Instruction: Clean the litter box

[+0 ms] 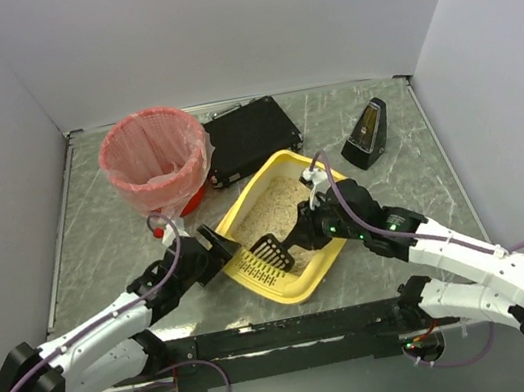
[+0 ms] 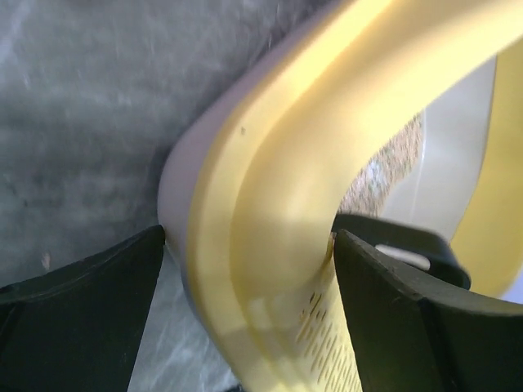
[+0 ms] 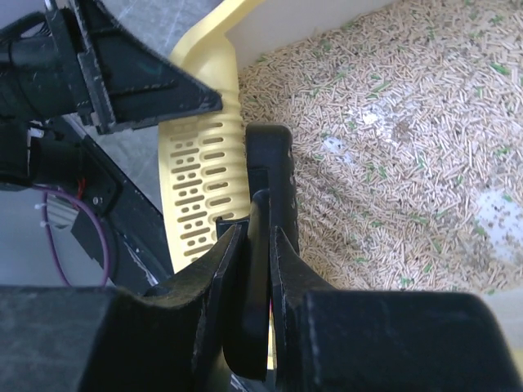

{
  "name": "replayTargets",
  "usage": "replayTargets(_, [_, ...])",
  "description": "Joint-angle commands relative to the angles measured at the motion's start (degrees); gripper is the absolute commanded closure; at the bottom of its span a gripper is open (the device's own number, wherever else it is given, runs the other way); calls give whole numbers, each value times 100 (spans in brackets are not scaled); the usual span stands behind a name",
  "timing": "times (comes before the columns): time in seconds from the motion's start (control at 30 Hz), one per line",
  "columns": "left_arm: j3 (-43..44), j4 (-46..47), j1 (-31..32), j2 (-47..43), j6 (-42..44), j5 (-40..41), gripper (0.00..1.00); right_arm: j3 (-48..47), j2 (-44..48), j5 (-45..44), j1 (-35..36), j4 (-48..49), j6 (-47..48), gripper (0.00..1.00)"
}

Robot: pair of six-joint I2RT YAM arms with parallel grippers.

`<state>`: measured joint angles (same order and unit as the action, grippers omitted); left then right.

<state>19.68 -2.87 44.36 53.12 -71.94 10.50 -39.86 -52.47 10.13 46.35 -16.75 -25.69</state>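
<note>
The yellow litter box (image 1: 282,165) lies mid-table, with beige pellet litter (image 3: 392,147) and a slotted strip (image 3: 200,180) at its near end. My left gripper (image 1: 221,249) straddles the box's near-left corner; in the left wrist view its two black fingers are on either side of the rounded rim (image 2: 270,188), and the gripper (image 2: 249,237) is still closing on it. My right gripper (image 3: 255,224) is shut on the handle of a black slotted scoop (image 1: 270,252), held over the slotted strip at the edge of the litter. The scoop handle (image 3: 270,163) runs left from the jaws.
A red round bin with a pink liner (image 1: 154,159) stands at the back left. A flat black case (image 1: 250,137) lies behind the box, and a small black wedge-shaped object (image 1: 368,134) at the back right. White walls enclose the table.
</note>
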Motion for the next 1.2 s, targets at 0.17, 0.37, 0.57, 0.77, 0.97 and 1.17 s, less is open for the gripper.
replayTargets(0.17, [879,735,-674,716,1094,-426,12,-655,-702,-246,111,674,-637,100])
replayTargets(0.37, [1187,1052,-736,1428,1288,-830,13,-769,-888,-704,243,849,-1042,100])
replayTargets(0.57, [1679,1141,-753,2017,1446,-857,16,-997,-1063,-1696,331,684,-789,100])
replayTargets(0.77, [1785,552,-753,1904,1481,-181,9,-1455,-932,-3402,331,-258,-104,100])
replayTargets(0.97, [1618,306,-727,1430,1315,-136,6,-1086,-510,-3746,156,76,293,100])
replayTargets(1.17, [1267,-354,-77,937,630,224,6,-1385,-440,-3641,-126,-232,617,100])
